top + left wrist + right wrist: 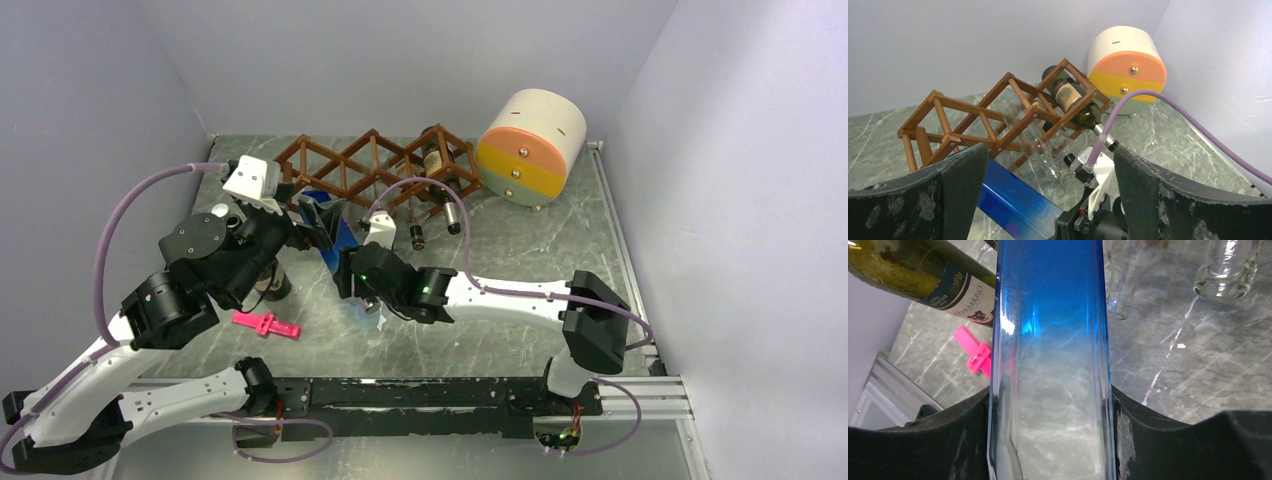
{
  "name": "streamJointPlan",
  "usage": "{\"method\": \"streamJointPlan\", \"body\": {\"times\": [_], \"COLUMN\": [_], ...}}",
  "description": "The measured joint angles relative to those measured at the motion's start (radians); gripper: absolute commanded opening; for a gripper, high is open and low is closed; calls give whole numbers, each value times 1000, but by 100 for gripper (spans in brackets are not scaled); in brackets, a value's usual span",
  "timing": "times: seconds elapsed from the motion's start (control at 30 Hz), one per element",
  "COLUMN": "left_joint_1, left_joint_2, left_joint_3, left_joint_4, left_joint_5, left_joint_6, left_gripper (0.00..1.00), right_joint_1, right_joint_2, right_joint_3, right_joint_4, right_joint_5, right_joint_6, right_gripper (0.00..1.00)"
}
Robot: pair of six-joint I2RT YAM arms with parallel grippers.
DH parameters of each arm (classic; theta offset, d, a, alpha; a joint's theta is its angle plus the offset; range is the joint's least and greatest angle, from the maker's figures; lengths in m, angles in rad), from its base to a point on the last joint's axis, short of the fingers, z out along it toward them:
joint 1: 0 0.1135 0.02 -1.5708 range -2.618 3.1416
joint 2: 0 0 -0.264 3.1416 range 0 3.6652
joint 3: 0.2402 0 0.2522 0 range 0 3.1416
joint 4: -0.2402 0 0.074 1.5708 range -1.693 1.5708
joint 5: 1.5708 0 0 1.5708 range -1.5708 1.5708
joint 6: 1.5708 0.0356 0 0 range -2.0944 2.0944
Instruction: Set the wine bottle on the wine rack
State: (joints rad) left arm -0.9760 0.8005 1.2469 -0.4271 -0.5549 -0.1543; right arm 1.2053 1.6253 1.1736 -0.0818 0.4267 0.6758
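My left pincer (303, 222) hangs with its fingers spread wide and nothing between them. It sits just left of the blue wine bottle (337, 238) and faces the wine rack (370, 165). The bottle is held over the bench (520, 250) — my right pincer (352, 268) is clamped across its glass body, so the right arm is the one that carries it.

What matters is the line. The bottle's long axis runs from that grip away and a little leftward, toward the rack's left-hand cells, where I see no bottle — the right-hand cells already hold some. The rack lies just beyond the bottle's far end. I cannot tell whether that end has entered a cell. I judge the next move to be a push along that axis.
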Motion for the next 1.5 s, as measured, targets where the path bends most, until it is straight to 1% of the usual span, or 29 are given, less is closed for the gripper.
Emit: {"method": "streamJointPlan", "body": {"times": [0.33, 0.73, 0.9, 1.13, 1.37, 1.5], "left_joint_1": [0, 0, 0, 0, 0, 0], "left_joint_2": [0, -2, -8, -24, -24, -24], "left_joint_3": [0, 24, 67, 122, 132, 132], "left_joint_4": [-11, -42, -66, -90, -103, -103], "left_joint_5": [-2, -2, -2, -1, -1, -1], "left_joint_6": [0, 0, 0, 0, 0, 1], "left_gripper": [99, 99, 99, 99, 99, 99], "right_joint_1": [16, 27, 26, 10, -39, -55], "right_joint_2": [25, 140, 222, 339, 422, 451], "right_joint_3": [1, 27, 83, 195, 303, 360], "right_joint_4": [33, 191, 247, 278, 274, 232], "right_joint_5": [38, 127, 186, 247, 235, 225], "right_joint_6": [117, 297, 333, 353, 367, 375], "right_gripper": [0, 0, 0, 0, 0, 0]}}
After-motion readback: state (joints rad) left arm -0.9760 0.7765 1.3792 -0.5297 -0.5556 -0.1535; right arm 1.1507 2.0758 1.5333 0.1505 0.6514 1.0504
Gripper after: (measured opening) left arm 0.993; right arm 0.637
